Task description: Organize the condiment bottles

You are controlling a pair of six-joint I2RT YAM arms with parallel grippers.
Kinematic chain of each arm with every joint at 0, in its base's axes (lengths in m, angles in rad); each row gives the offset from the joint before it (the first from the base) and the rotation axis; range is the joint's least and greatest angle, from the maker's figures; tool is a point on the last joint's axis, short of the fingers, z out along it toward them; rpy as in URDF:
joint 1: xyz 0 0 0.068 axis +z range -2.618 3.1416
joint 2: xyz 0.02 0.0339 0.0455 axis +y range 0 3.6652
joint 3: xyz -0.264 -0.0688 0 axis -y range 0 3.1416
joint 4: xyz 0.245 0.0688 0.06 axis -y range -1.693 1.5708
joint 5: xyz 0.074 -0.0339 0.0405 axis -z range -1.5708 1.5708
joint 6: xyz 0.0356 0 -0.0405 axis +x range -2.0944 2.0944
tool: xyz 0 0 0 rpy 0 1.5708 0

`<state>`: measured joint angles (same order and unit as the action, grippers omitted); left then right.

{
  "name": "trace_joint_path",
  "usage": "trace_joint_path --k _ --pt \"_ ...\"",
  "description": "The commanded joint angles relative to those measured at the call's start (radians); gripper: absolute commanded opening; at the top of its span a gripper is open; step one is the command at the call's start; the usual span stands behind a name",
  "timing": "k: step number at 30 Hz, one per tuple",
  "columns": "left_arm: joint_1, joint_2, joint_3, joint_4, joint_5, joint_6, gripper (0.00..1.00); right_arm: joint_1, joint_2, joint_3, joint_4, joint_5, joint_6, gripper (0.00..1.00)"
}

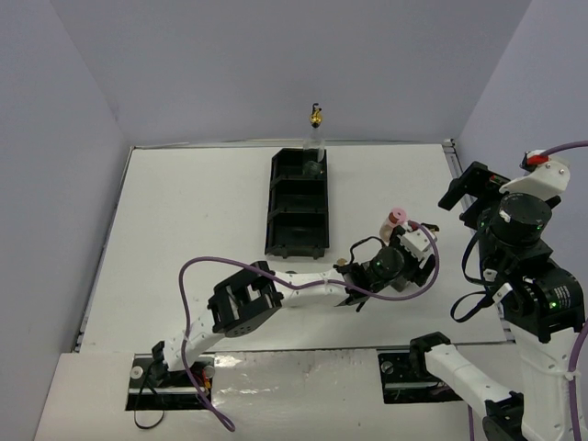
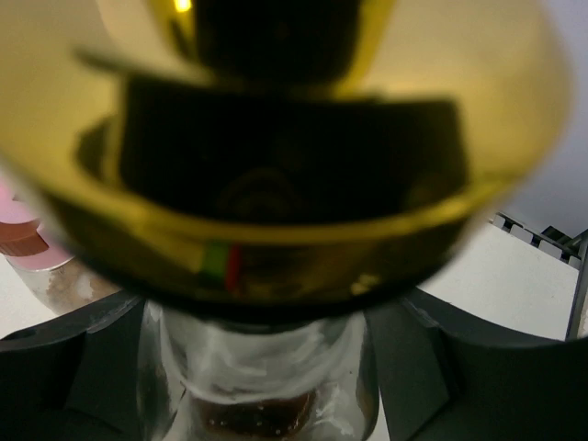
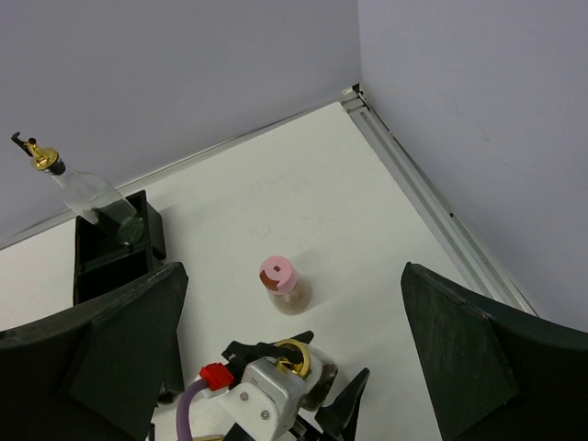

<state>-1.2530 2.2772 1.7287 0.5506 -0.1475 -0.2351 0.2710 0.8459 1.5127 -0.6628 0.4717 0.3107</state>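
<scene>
So, top view first: the tray [image 1: 299, 234] sits mid-table with its long side running away from the arms, and a gold-top bottle [image 1: 316, 138] stands in its far compartment. The pink-cap bottle [image 1: 397, 220] is upright on the table [image 1: 184, 230] right of the tray. The left gripper [image 1: 354, 280] is reached over just in front of it, though I can't tell from up here what its jaws are doing. The right gripper [image 1: 470, 193] is up off the table near the right wall. Left wrist view: the jaws are closing on the clear neck of a bottle [image 2: 276, 367]. Its gold pourer is blurry and fills most of the frame, and the pink-cap one peeks in at the left edge. Right wrist view: jaws spread wide with nothing in them, looking down on the pink-cap bottle. The left gripper is just this side of it, and the gold-top bottle is off in the tray's end compartment.
</scene>
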Motion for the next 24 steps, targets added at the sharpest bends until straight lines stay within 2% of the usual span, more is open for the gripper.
trace_joint_path --k 1,3,4,12,24 --pt "-0.01 -0.042 0.064 0.074 -0.016 0.017 0.47 0.008 0.002 -0.01 0.046 0.01 -0.022 1.0" --pt "-0.01 -0.049 0.059 0.07 -0.025 0.019 0.06 0.009 0.002 -0.016 0.046 0.009 -0.021 1.0" --pt "-0.01 -0.053 0.055 0.071 -0.027 0.023 0.0 0.009 0.001 -0.018 0.046 0.008 -0.02 1.0" --pt "-0.02 -0.127 0.025 0.057 -0.03 0.09 0.0 0.008 0.001 -0.022 0.046 0.018 -0.018 1.0" --pt "-0.04 -0.325 0.052 -0.049 0.017 0.214 0.0 0.008 0.021 0.032 0.047 0.051 -0.009 1.0"
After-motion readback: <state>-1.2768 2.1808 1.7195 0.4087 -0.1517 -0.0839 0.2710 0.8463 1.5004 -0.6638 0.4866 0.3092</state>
